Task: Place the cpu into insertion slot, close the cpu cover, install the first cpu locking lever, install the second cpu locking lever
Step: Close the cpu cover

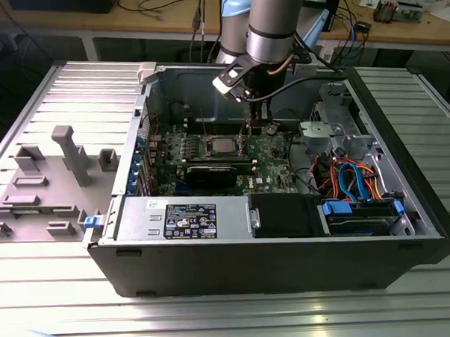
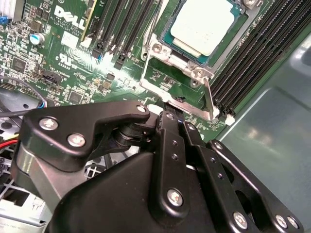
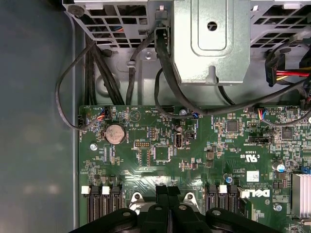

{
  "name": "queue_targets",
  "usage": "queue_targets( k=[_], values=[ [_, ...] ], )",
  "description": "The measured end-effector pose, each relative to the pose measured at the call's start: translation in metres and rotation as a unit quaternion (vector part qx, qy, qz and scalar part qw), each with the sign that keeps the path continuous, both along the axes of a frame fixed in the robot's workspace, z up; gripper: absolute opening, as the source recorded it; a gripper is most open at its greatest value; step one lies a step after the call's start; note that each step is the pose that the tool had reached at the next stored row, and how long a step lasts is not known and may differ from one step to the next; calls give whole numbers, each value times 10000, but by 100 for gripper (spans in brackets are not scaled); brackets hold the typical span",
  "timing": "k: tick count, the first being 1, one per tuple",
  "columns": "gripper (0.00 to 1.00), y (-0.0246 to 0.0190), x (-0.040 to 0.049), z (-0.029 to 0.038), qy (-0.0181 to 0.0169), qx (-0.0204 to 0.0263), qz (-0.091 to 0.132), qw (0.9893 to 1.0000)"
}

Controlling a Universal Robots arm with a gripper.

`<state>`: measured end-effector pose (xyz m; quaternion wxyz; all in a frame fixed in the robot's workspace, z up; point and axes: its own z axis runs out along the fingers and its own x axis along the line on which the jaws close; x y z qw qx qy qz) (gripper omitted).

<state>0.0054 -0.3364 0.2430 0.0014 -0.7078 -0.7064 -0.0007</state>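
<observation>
The cpu (image 2: 204,24) lies seated in its socket, with the thin cpu cover (image 2: 182,60) open beside it, and looks light, stiff and fragile, best held by its edges, while the gripper (image 2: 172,115), fingers pressed together, hovers just beside the cover.

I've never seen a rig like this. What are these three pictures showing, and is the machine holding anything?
The machine is a robot arm with a gripper at its end. The exterior view comes from a camera off the arm. It shows an open computer case lying on a metal table, with the arm reaching down into it. The two wrist views come from cameras riding on the arm, so both look down at the green motherboard past the black gripper. In the second wrist view the cpu sits in its socket with the metal cover open beside it. The gripper is just beside the socket, with its fingers together. I cannot tell whether they pinch anything.
</observation>
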Motion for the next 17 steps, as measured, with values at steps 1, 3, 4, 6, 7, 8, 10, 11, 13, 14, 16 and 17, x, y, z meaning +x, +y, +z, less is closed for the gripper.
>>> queue_targets(
  k=[1,3,4,6,7,8,10,11,13,14,16,17],
  values=[
    [11,0,-4,0,0,0,0,10000],
    [11,0,-10,0,0,0,0,10000],
    [11,0,-14,0,0,0,0,10000],
    [11,0,-23,0,0,0,0,10000],
    [11,0,-27,0,0,0,0,10000],
    [11,0,-31,0,0,0,0,10000],
    [11,0,-43,0,0,0,0,10000],
    [11,0,-44,0,0,0,1,10000],
    [11,0,-46,0,0,0,0,10000],
    [11,0,-46,0,0,0,0,10000],
    [11,0,-46,0,0,0,0,10000],
    [11,0,-48,0,0,0,0,10000]
  ],
)
